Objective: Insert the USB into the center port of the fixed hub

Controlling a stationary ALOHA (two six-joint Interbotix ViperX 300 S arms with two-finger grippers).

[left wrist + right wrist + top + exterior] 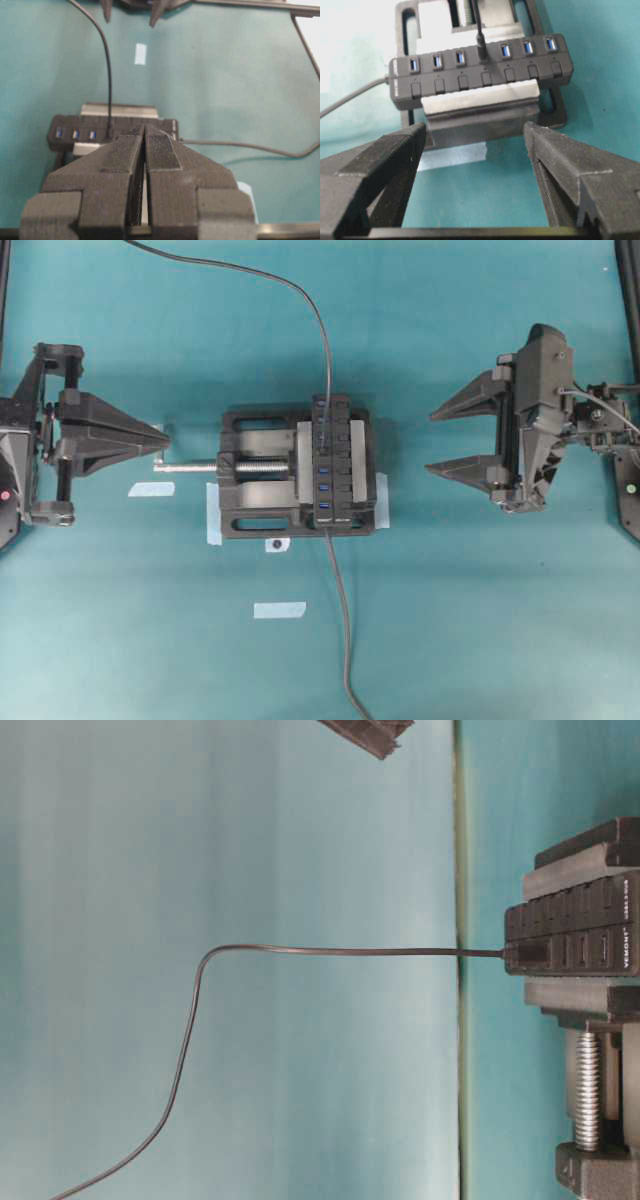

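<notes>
The fixed hub [575, 935] bears white lettering on its end, apparently "VEMONT"; smaller print beside it is illegible.

Place: a robotics lab test bench, not a home or a shop.
Surface: a table [480, 640] covered edge to edge in plain teal cloth, with the same teal as backdrop in the table-level view.
Arms: two black robot arms face each other across the table, the left tool [160, 428] and the right tool [432, 442] each carrying its own camera.
Fixture: a black vise [255, 505] with a silver screw [190, 467] clamps a USB hub [335, 465], and pale tape [213, 515] holds the vise down.
Markers: loose tape strips [279, 610] mark spots on the cloth.
</notes>
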